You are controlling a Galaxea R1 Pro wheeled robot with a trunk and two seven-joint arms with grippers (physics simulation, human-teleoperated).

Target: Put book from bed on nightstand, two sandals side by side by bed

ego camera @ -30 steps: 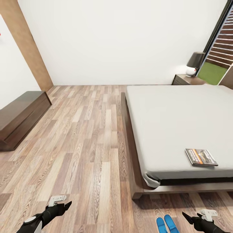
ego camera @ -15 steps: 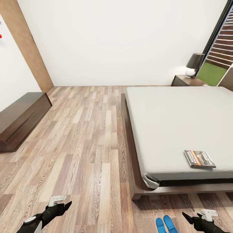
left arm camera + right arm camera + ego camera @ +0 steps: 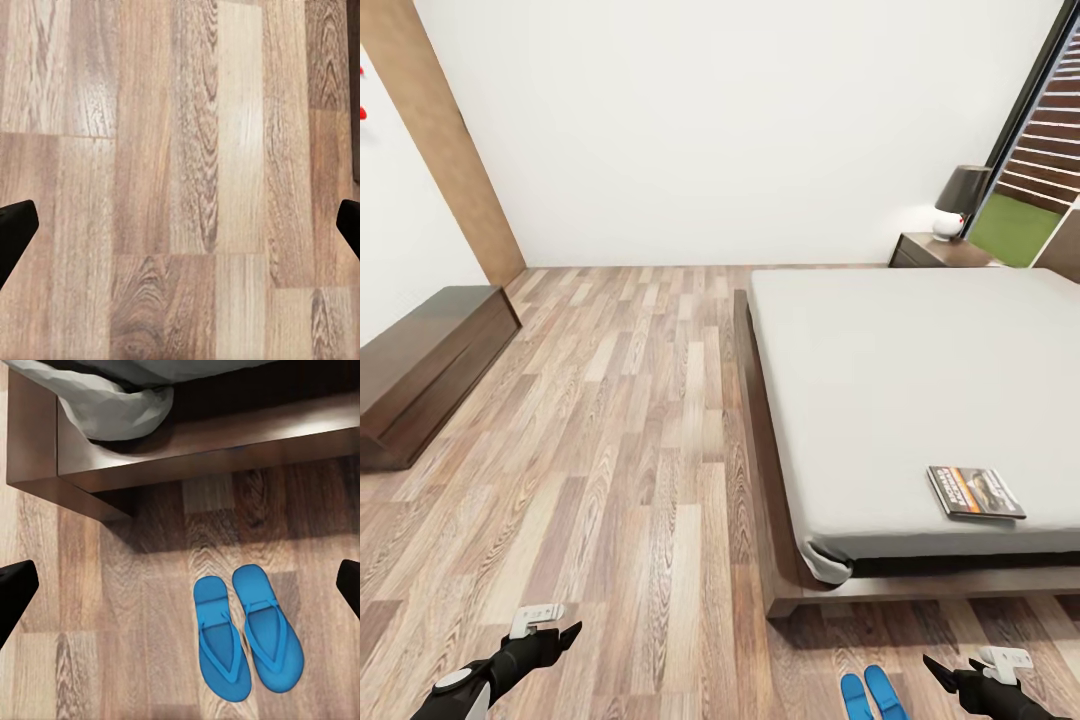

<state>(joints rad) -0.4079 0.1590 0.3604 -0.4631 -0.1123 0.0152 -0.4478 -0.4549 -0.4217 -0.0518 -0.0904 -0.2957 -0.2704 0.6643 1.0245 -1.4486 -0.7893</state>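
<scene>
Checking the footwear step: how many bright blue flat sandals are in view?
2. The bright blue flat sandals lie side by side on the wood-plank floor by the bed's foot: two, with a narrow gap between them.

The dark book lies flat near the grey bed's foot edge, the blue sandals sit side by side on the floor just beside the frame, and the nightstand stands by the bed's far corner.

The head view's lower edge cuts off the two sandals beside the right gripper; the book's title is too small to read.
</scene>
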